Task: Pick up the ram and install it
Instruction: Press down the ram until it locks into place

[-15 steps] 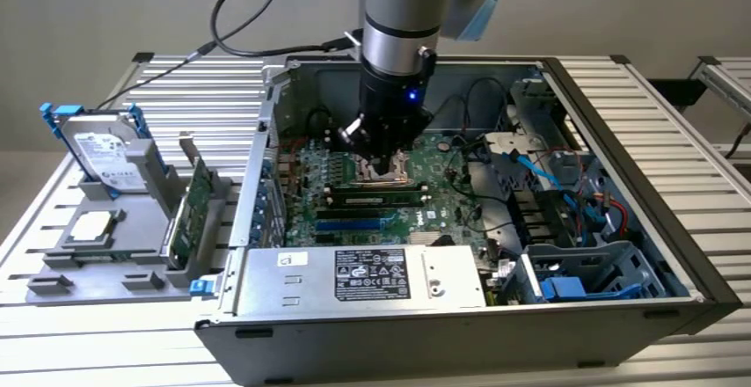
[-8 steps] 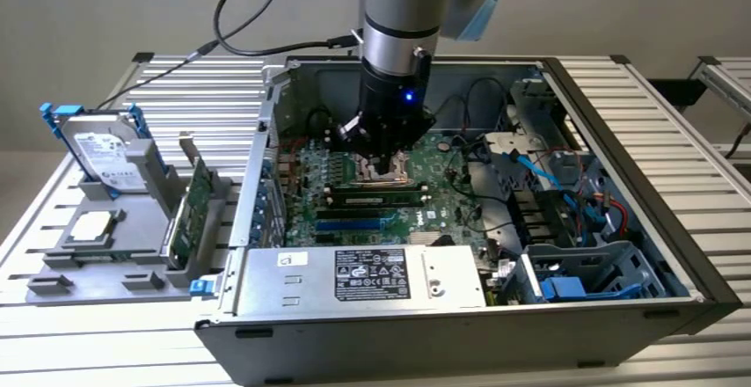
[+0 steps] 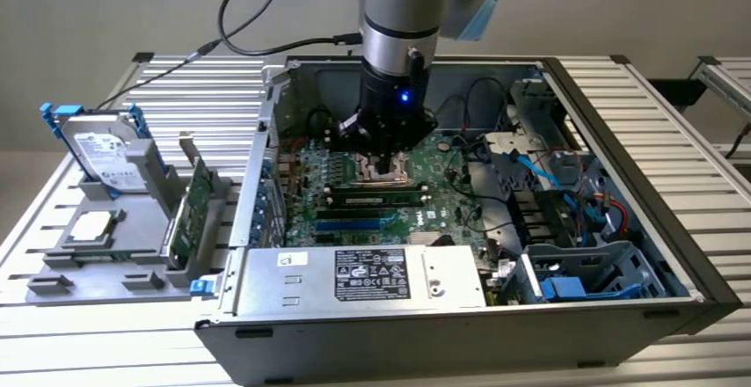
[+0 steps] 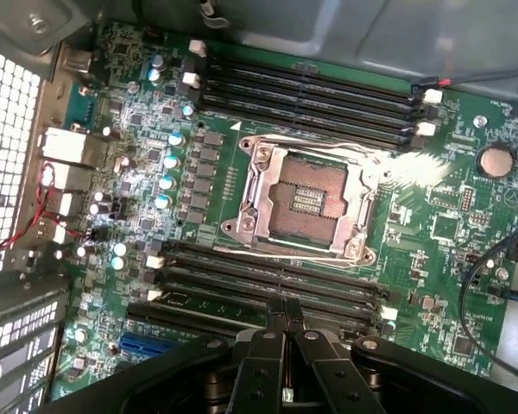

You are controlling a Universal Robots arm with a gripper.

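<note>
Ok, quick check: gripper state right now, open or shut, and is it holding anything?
Gripper: shut, fingers pressed together, nothing between them; it hangs over the green motherboard inside the open grey computer case, near the long black memory slots.

Computer cases: one, open (image 3: pixel 470 317)
Robot arms: one (image 3: pixel 405 18)
End effectors: one (image 4: pixel 285 312)
CPU sockets: one, bare (image 4: pixel 304 200)
Memory slot banks: two (image 4: pixel 306 95)
RAM sticks seated: one (image 3: pixel 375 200)
Hard drives: one, upper left of the frame (image 3: pixel 104 151)
Expansion cards: one, in holder (image 3: pixel 188 211)
Power supplies: one (image 3: pixel 364 277)
</note>
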